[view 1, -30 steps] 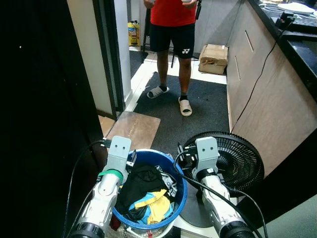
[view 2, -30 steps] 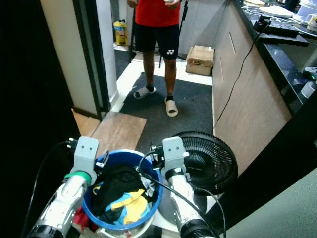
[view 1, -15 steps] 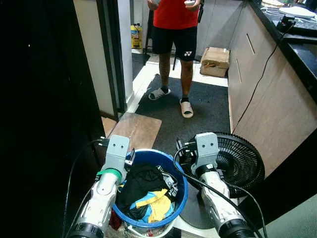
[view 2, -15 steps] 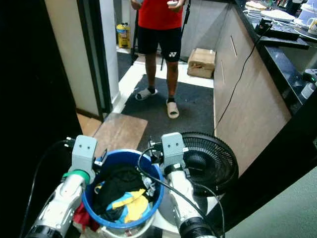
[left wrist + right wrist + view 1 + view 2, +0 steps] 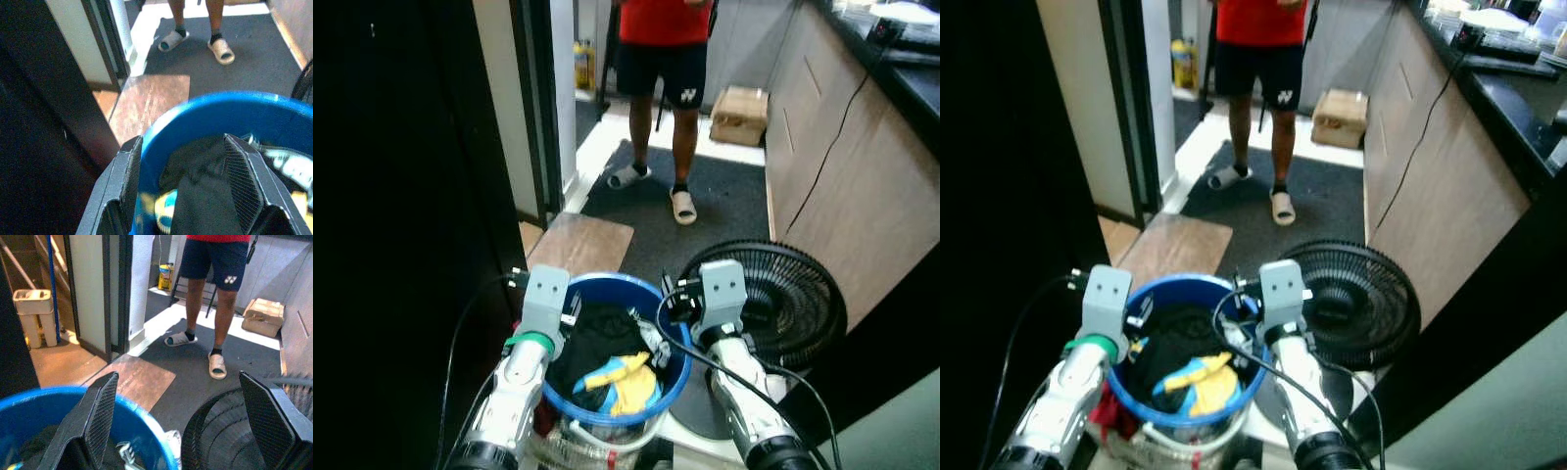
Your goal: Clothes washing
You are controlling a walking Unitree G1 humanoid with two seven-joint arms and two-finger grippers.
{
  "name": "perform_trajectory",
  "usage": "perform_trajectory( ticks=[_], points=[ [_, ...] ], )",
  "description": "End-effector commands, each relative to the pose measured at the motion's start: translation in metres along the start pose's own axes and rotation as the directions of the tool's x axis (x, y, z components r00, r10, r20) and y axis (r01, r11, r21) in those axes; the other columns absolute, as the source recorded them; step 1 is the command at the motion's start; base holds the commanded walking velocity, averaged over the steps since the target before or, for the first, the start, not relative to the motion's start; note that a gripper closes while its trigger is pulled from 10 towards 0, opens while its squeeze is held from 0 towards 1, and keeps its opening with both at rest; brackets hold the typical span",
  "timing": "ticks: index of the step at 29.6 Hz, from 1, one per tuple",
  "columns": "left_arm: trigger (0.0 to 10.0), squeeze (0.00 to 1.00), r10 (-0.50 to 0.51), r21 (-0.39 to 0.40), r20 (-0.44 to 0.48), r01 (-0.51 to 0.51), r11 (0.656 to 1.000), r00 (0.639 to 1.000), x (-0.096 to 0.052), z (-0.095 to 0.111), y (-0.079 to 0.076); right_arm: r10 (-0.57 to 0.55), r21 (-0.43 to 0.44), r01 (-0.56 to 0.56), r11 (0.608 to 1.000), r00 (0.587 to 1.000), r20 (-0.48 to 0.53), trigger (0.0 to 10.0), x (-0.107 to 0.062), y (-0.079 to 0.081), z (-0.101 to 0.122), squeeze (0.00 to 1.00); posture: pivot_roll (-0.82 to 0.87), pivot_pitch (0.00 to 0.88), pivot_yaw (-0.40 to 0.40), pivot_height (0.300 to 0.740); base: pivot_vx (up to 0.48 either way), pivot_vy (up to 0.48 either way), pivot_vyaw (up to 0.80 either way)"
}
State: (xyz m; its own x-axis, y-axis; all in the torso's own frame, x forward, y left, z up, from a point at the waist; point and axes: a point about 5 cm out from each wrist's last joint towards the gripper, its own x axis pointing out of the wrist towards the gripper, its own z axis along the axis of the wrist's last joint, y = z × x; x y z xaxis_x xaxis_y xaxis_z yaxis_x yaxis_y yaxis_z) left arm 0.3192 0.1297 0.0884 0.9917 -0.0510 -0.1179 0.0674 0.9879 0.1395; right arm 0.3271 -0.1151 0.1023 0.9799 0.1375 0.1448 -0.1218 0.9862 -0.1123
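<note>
1. Left eye view: a round blue bucket (image 5: 674, 364) stands upright with its open top facing up, low between the two arms.
2. Soft clothes (image 5: 592, 343) fill it: black cloth on top, yellow and light blue below.
3. Left gripper (image 5: 188, 171) has its ribbed black fingers (image 5: 240, 171) apart, near the smooth plastic rim.
4. Right gripper (image 5: 181, 416) is spread wide by the rim, holding nothing.
5. Just beside the bucket lies a black wire fan (image 5: 793, 304).
6. A person (image 5: 664, 69) stands on the dark mat (image 5: 724, 220).
</note>
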Motion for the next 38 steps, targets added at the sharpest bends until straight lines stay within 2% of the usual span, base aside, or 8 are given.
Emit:
perform_trajectory(
  ticks=[1, 6, 27, 29, 33, 36, 37, 38],
  points=[
    [10.0, 0.0, -0.005, -0.001, -0.029, 0.005, 1.0, 1.0, -0.002, -0.006, -0.001, 0.003, 0.007, -0.002, 1.0, 1.0, -0.02, 10.0, -0.003, 0.002, -0.003, 0.0, 0.13, 0.026, 0.021, 0.615, 0.0, 0.0, 0.0],
    [10.0, 0.0, -0.008, -0.001, -0.032, 0.008, 1.0, 0.999, -0.003, -0.005, -0.002, 0.005, 0.007, -0.005, 1.0, 1.0, -0.025, 10.0, -0.003, 0.002, -0.003, 0.0, 0.13, 0.028, 0.02, 0.585, 0.0, 0.0, 0.0],
    [10.0, 0.0, -0.012, -0.002, -0.033, 0.012, 1.0, 0.999, -0.002, -0.004, -0.004, 0.008, 0.01, -0.008, 1.0, 1.0, -0.024, 10.0, -0.004, 0.003, 0.0, 0.0, 0.12, 0.031, 0.022, 0.52, 0.0, 0.0, 0.0],
    [10.0, 0.0, -0.006, -0.002, -0.024, 0.006, 1.0, 1.0, -0.001, -0.001, -0.002, 0.005, 0.016, -0.005, 1.0, 1.0, 0.0, 10.0, -0.001, 0.003, 0.006, 0.0, 0.12, 0.031, 0.023, 0.505, 0.0, 0.0, 0.0],
    [10.0, 0.0, 0.002, 0.006, -0.004, -0.002, 1.0, 1.0, 0.001, 0.006, 0.002, 0.003, 0.024, -0.003, 1.0, 1.0, 0.028, 10.0, 0.001, 0.002, 0.013, 0.0, 0.12, 0.032, 0.024, 0.505, 0.0, 0.0, 0.0],
    [10.0, 0.0, 0.012, 0.007, 0.039, -0.012, 1.0, 0.999, 0.003, 0.021, 0.009, 0.002, 0.029, -0.004, 1.0, 0.997, 0.077, 10.0, 0.006, 0.001, 0.027, 0.0, 0.12, 0.035, 0.026, 0.505, 0.0, 0.0, 0.0],
    [10.0, 0.0, 0.013, 0.006, 0.073, -0.014, 1.0, 0.997, 0.003, 0.032, 0.012, 0.008, 0.029, -0.011, 1.0, 0.994, 0.113, 10.0, 0.009, 0.0, 0.037, 0.0, 0.12, 0.033, 0.026, 0.505, 0.0, 0.0, 0.0],
    [10.0, 0.0, 0.013, 0.006, 0.073, -0.014, 1.0, 0.997, 0.003, 0.032, 0.012, 0.008, 0.029, -0.011, 1.0, 0.994, 0.113, 10.0, 0.009, 0.0, 0.037, 0.0, 0.12, 0.033, 0.026, 0.505, 0.0, 0.0, 0.0]
  ],
)
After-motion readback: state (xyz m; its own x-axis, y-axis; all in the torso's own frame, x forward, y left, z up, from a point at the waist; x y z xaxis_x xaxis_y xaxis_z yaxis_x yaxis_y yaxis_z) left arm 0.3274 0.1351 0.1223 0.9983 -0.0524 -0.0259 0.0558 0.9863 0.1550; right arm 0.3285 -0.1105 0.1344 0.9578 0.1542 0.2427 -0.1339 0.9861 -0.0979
